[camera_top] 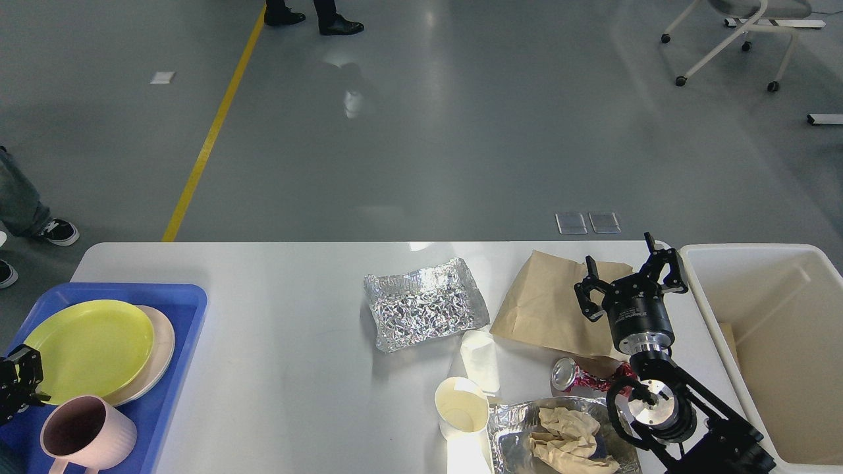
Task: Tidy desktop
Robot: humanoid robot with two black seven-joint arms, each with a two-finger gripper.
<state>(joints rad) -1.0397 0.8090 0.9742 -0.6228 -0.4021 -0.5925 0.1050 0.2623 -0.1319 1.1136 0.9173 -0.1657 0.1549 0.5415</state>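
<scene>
The white desktop (276,329) fills the lower half of the head view. On its right half lie a crumpled foil sheet (425,313), a brown paper bag (546,306), a crushed red can (579,375), a paper cup (461,408), a flattened white paper piece (479,359) and a foil tray holding crumpled brown paper (570,444). My right gripper (622,263) hovers open over the bag's right edge, with nothing between its fingers. At the left edge my left gripper (20,382) sits dark and partly cut off, beside a yellow plate (89,345).
A blue tray (181,309) at the left holds the yellow plate on a beige plate (163,342), and a pink mug (85,438). A cream bin (777,316) stands at the desktop's right end. A person's feet and a wheeled chair are on the floor beyond.
</scene>
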